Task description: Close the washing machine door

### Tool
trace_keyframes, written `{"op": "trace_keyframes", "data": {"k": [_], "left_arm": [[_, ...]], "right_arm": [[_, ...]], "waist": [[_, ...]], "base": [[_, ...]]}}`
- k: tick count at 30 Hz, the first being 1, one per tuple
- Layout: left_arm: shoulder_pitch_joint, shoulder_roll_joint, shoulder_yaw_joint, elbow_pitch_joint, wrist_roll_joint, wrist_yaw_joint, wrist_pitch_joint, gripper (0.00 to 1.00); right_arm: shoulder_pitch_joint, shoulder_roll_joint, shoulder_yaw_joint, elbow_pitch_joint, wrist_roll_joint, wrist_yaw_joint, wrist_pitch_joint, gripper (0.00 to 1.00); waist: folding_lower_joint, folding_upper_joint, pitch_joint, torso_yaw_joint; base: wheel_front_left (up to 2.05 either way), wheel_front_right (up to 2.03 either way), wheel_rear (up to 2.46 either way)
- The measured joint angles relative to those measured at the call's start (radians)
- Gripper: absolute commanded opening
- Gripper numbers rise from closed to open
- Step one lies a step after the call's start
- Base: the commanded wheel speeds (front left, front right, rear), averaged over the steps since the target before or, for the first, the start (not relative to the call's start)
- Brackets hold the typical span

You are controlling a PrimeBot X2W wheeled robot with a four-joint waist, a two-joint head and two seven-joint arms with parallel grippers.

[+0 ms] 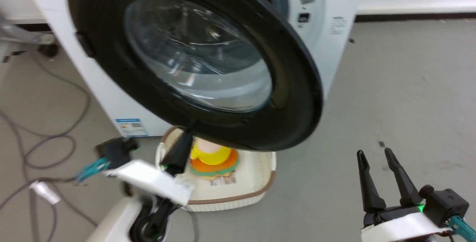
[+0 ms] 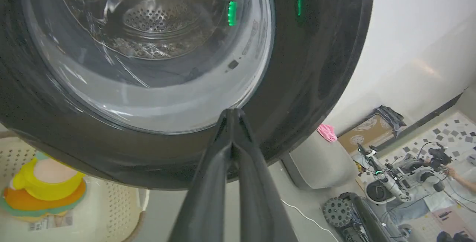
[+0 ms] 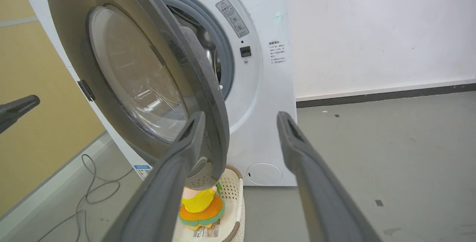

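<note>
The washing machine door [image 1: 293, 97] stands part-way open on the white washing machine [image 1: 111, 97], its clear glass bowl [image 1: 193, 52] facing me. My left gripper [image 1: 191, 126] is shut with nothing in it, its tips in front of the door's lower black rim [image 2: 160, 160]; the tips [image 2: 232, 112] meet in front of the edge of the glass. The steel drum [image 2: 160, 19] shows through the bowl. My right gripper [image 1: 374, 152] is open, low at the right, apart from the door [image 3: 130, 78]. The grey gasket [image 3: 225, 48] shows behind the door's edge.
A cream perforated basket [image 1: 256, 175] with a yellow and orange toy [image 1: 214, 156] sits on the floor under the door. Cables [image 1: 44, 138] lie at the left. Bare grey floor [image 1: 401, 86] spreads to the right. Another robot [image 2: 390, 182] and a person's arm [image 2: 463, 180] are far off.
</note>
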Motion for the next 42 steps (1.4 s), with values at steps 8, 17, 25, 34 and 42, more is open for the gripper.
{"op": "trace_keyframes", "data": {"k": [8,17,25,34,42], "left_arm": [[0.146,0.05,0.167,-0.192,0.38,0.162,-0.076,0.0],[0.345,-0.029,0.296,-0.298,0.77,0.245,-0.077,0.0],[0.428,-0.098,0.304,-0.298,0.925,0.238,-0.077,1.0],[0.43,-0.144,0.308,-0.267,0.99,0.192,-0.077,1.0],[0.395,-0.175,0.309,-0.249,1.036,0.164,-0.077,1.0]], "right_arm": [[0.019,-0.031,0.0,-0.007,0.002,0.0,0.0,1.0],[0.019,-0.038,0.029,-0.019,0.0,0.0,0.0,1.0],[0.022,-0.043,0.039,-0.018,-0.011,0.0,0.0,0.8],[-0.009,-0.103,0.116,-0.019,-0.002,0.0,0.012,0.0],[-0.184,-0.227,0.152,0.015,0.041,0.0,0.06,0.0]], "waist": [[0.0,0.0,-0.036,0.097],[-0.0001,0.0,-0.055,0.161],[-0.0001,0.0,-0.056,0.191],[0.0,0.0,-0.017,0.233],[-0.0001,0.0,0.059,0.272]], "base": [[0.0,0.0,0.0],[0.0,0.0,0.0],[0.0,0.0,0.0],[0.0,0.0,0.0],[0.0,0.0,0.0]]}}
